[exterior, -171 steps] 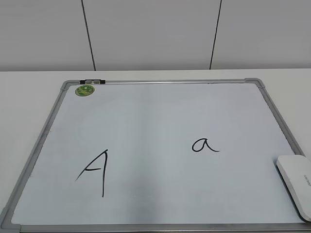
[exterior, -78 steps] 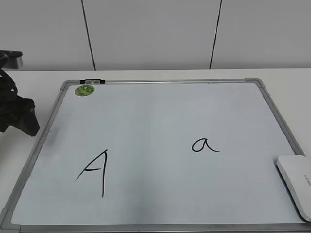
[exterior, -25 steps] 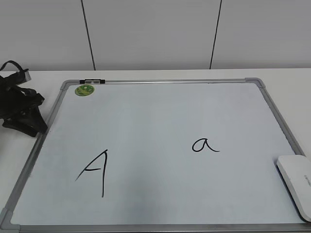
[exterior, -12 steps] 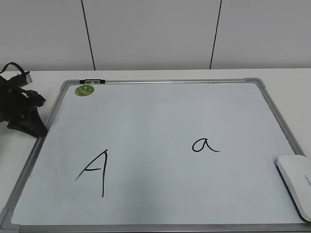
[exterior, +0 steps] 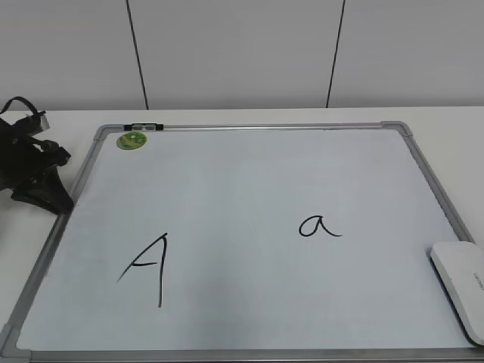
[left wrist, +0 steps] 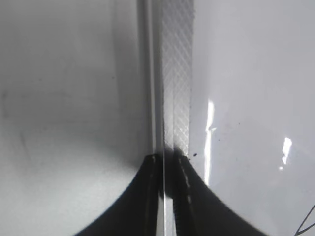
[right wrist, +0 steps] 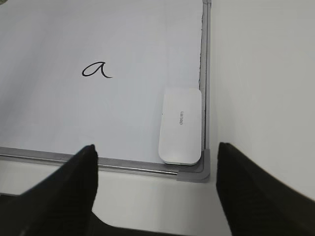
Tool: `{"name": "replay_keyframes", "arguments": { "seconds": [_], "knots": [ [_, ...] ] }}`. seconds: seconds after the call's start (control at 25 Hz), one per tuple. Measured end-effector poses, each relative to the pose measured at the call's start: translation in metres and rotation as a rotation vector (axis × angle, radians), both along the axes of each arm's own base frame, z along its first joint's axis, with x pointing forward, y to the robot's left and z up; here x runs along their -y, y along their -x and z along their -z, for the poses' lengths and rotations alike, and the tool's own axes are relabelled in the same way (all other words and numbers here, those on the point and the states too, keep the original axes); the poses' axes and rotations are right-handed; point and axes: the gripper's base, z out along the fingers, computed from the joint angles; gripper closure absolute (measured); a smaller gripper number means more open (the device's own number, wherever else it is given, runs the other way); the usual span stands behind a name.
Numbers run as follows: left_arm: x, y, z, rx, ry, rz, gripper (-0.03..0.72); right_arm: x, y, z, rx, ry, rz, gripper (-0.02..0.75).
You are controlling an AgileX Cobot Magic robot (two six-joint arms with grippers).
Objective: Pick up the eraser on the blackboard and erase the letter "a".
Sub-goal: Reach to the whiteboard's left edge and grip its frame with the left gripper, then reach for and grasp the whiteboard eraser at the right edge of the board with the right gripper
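The blackboard (exterior: 257, 127) is a white board with a grey frame, lying flat on the white table. The letter "a" (exterior: 318, 226) sits right of the board's middle, and it also shows in the right wrist view (right wrist: 97, 69). The eraser (exterior: 460, 291) lies on the board's near right corner, white top up (right wrist: 181, 125). My left gripper (exterior: 59, 201) is at the board's left edge, shut on the frame (left wrist: 177, 73), with both fingers (left wrist: 169, 160) either side of it. My right gripper (right wrist: 156, 146) is open and empty, above the table in front of the eraser corner. It is out of the exterior view.
A larger capital "A" (exterior: 147, 265) is drawn on the board's near left. A round green magnet (exterior: 132, 140) and a small black clip (exterior: 144, 127) sit at the far left corner. A white panelled wall stands behind the table.
The left arm came in from the left and settled at the board's left frame. In the last half second it has hardly moved. Board, eraser and letters are unchanged.
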Motion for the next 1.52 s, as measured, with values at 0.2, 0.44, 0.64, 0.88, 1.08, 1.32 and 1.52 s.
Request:
{"name": "replay_keyframes", "arguments": {
  "seconds": [0.2,0.44,0.64,0.88,1.08,1.32,1.52],
  "knots": [
    [0.000,0.000,0.000,0.000,0.000,0.000,0.654,0.001,-0.052,-0.021,-0.225,-0.001,-0.004,0.230],
    [0.000,0.000,0.000,-0.001,0.004,-0.001,0.654,0.000,-0.108,-0.007,-0.497,-0.019,-0.013,0.237],
    [0.000,0.000,0.000,-0.001,0.005,-0.002,0.654,0.000,-0.139,0.014,-0.629,-0.025,-0.008,0.186],
    [0.000,0.000,0.000,-0.001,0.006,-0.002,0.654,0.003,-0.175,0.040,-0.686,-0.002,0.001,0.077],
    [0.000,0.000,0.000,-0.003,0.007,-0.004,0.654,0.005,-0.197,0.065,-0.758,0.020,0.005,0.076],
    [0.000,0.000,0.000,-0.003,0.008,-0.005,0.654,0.006,-0.218,0.090,-0.784,0.026,0.015,0.076],
    [0.000,0.000,0.000,-0.003,0.008,-0.005,0.654,0.007,-0.231,0.109,-0.810,0.031,0.020,0.076]
  ]
}}
